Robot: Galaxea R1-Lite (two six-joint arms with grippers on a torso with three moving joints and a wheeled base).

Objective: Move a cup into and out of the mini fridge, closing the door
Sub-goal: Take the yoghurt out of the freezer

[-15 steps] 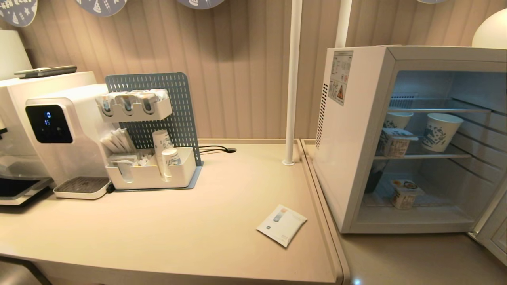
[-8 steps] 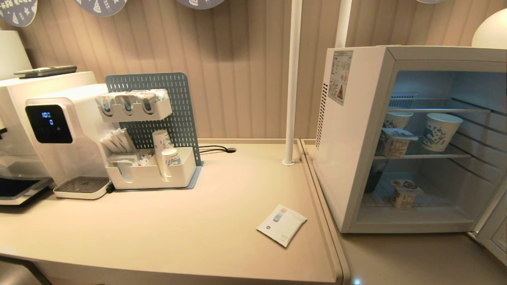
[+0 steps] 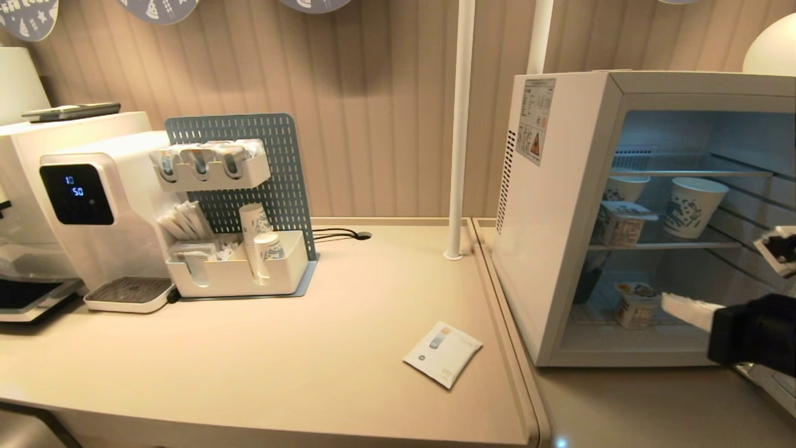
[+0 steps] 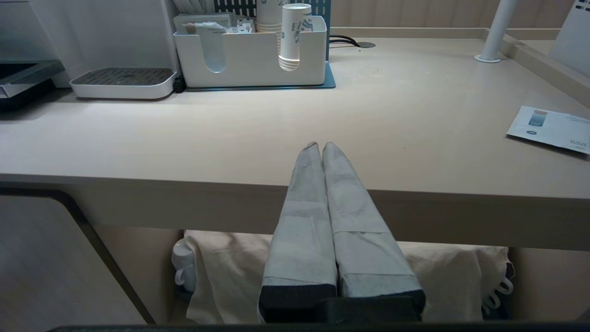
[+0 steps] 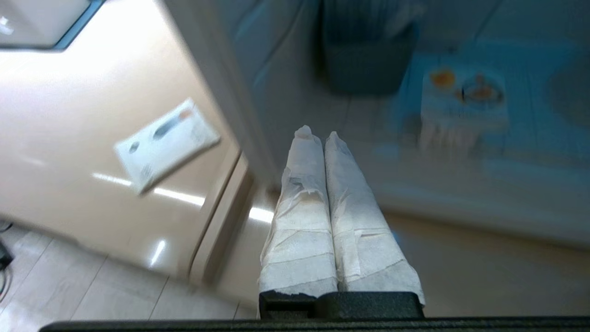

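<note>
Right gripper (image 3: 670, 302): lower right of the head view, at the open front of the mini fridge (image 3: 559, 211); jaws clenched, empty.
Left gripper (image 4: 321, 146): low at the desk (image 4: 415, 138) front edge; jaws clenched, empty.
Cup (image 3: 635, 304): on the fridge floor, just left of the right gripper's tip, not touching.
Door (image 3: 774, 373): swung open, only its edge visible at lower right.
Middle shelf: two paper cups (image 3: 690, 205) and a second small cup.
Leaflet (image 3: 443, 353): flat on the desk, left of the fridge.
</note>
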